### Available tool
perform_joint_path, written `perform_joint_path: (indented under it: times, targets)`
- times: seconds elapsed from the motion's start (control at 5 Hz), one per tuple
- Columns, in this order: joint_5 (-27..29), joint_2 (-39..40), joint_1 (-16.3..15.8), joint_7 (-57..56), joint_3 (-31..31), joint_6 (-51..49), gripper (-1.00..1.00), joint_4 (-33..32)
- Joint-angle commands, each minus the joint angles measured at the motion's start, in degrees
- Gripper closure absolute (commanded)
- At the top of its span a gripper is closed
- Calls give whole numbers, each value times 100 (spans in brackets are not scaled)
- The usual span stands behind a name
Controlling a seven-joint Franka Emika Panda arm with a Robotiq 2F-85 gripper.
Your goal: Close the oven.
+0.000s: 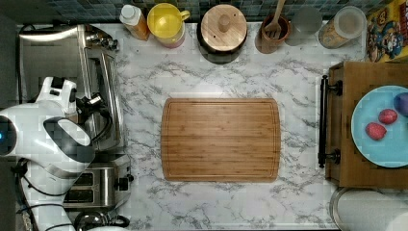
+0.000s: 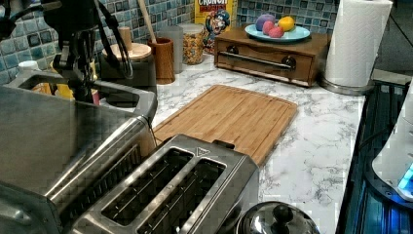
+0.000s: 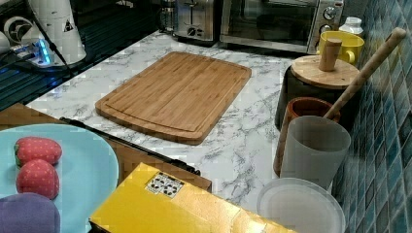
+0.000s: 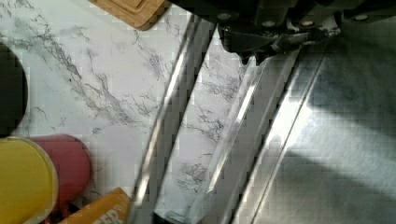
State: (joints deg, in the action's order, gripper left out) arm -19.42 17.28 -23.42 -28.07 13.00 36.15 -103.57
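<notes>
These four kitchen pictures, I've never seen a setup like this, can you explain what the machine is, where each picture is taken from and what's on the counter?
It is one moment seen by four cameras. The white machine is a robot arm, which stands over the oven, a steel countertop box; its job is to close that oven. The top view looks straight down. The left view looks from behind the two-slot toaster, and the right view looks across the counter toward the oven's glass door, which looks shut there. The wrist view comes from a camera on the arm and shows the door's bar handle close up. On the marble counter lie a wooden cutting board, jars, a yellow cup and a blue plate of fruit. The gripper's dark fingers hold nothing.
</notes>
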Motion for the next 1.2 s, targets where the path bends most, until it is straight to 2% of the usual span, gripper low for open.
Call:
perform_joint_path:
  times: [0.2, 0.6, 1.2]
  targets:
    - [1712, -1556, 288, -910, 275, -389, 100, 659]
    - [1717, -1557, 153, -913, 139, -388, 100, 659]
    - [1716, -1557, 177, -911, 164, -388, 100, 659]
